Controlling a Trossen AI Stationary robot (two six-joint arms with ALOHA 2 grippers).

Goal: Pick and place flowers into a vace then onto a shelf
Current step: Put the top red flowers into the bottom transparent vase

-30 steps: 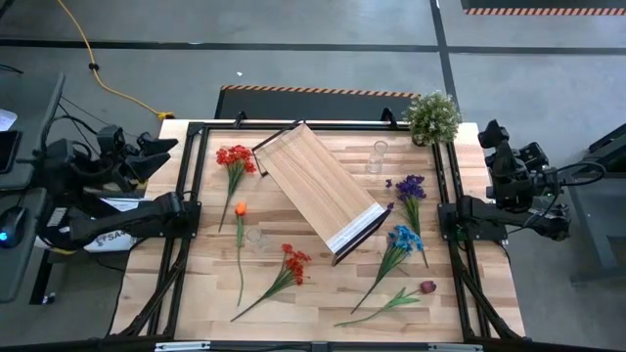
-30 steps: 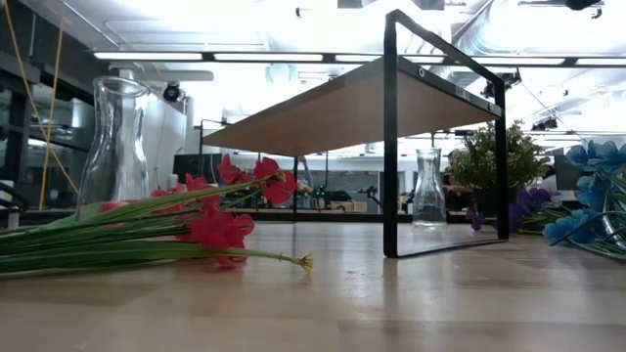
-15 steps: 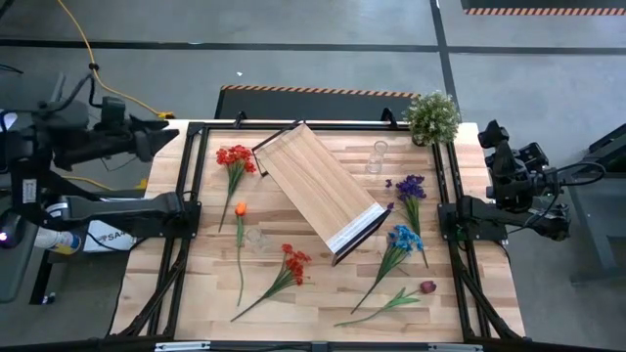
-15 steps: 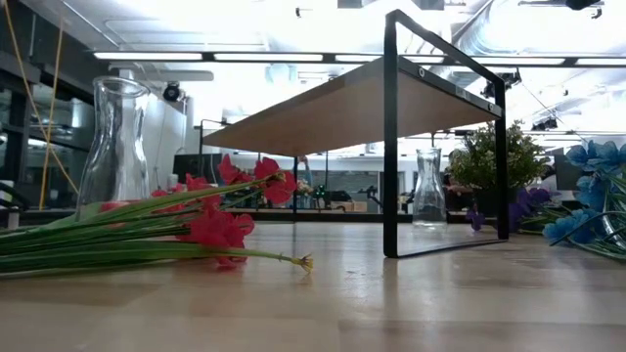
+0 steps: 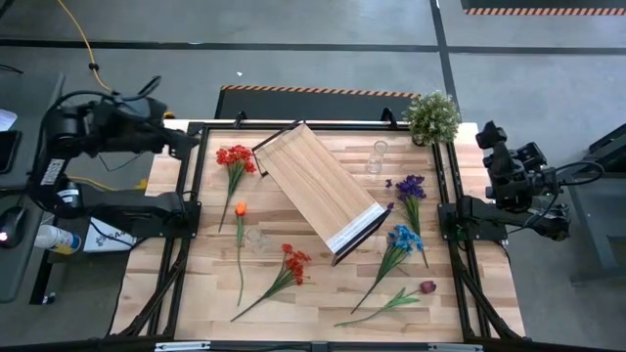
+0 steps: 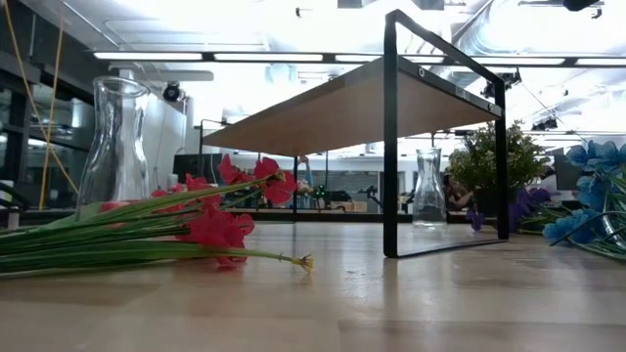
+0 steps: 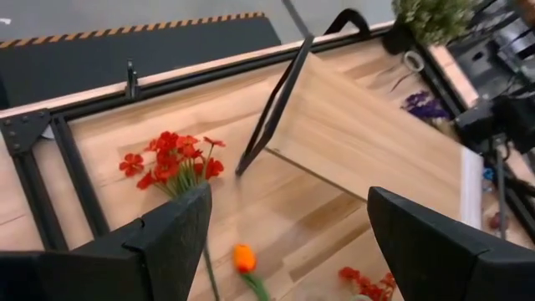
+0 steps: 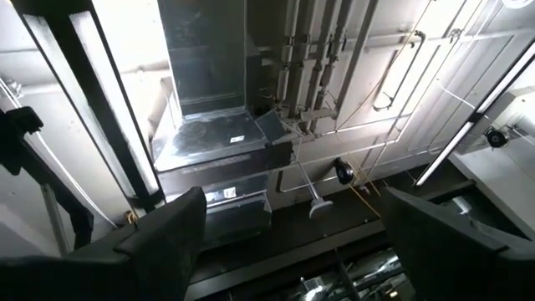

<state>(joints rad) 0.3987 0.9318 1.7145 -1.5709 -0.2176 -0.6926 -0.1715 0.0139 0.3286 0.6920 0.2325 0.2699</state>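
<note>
We see the tabletop (image 5: 323, 284) filling the centre of the high view, with the shelf (image 5: 318, 188) lying askew at its middle and the flowers (image 5: 235, 161) scattered around it, none in a vase. The left gripper (image 5: 181, 140) at upper left and the right gripper (image 5: 486, 134) at right both have jaws open and empty. In the low view a clear vase (image 6: 115, 147) at left is half hidden behind red blooms, and blue blooms are cut off at the right edge.

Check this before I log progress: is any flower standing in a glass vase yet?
No: in the high view the flowers all lie flat on the table, outside both vases.
</note>
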